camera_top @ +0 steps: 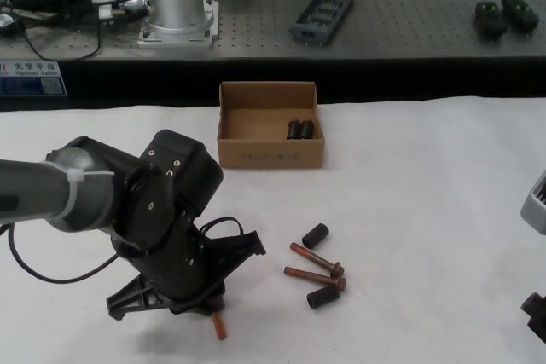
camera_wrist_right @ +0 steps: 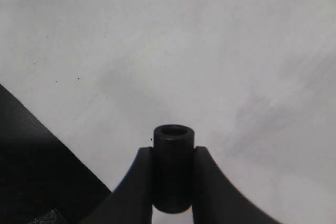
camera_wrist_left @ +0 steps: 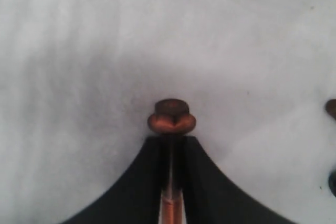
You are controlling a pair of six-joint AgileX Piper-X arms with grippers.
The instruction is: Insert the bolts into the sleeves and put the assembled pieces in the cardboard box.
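Bolt [camera_wrist_left: 171, 118]: copper-coloured, flanged hex head, clamped by its shank between the two fingers of the left claw [camera_wrist_left: 171, 142], with the head projecting past the fingertips. The left claw [camera_top: 213, 309] is held low over the white cloth [camera_top: 426, 210] that covers the worktop, towards the near edge and left of the middle.

Sleeve [camera_wrist_right: 173, 145]: black, hollow, with its open bore showing, clamped between the fingers of the right claw [camera_wrist_right: 173, 153] above the cloth, close to where the cloth ends at a dark surface [camera_wrist_right: 31, 171].

Loose parts: two bolts [camera_top: 311, 256] lie side by side near the middle of the worktop, heads close together. One sleeve [camera_top: 316, 234] lies just beyond them and another [camera_top: 322, 297] just nearer.

Cardboard box [camera_top: 269, 158]: open, at the cloth's far edge, holding dark assembled pieces [camera_top: 304, 130] in its right part.
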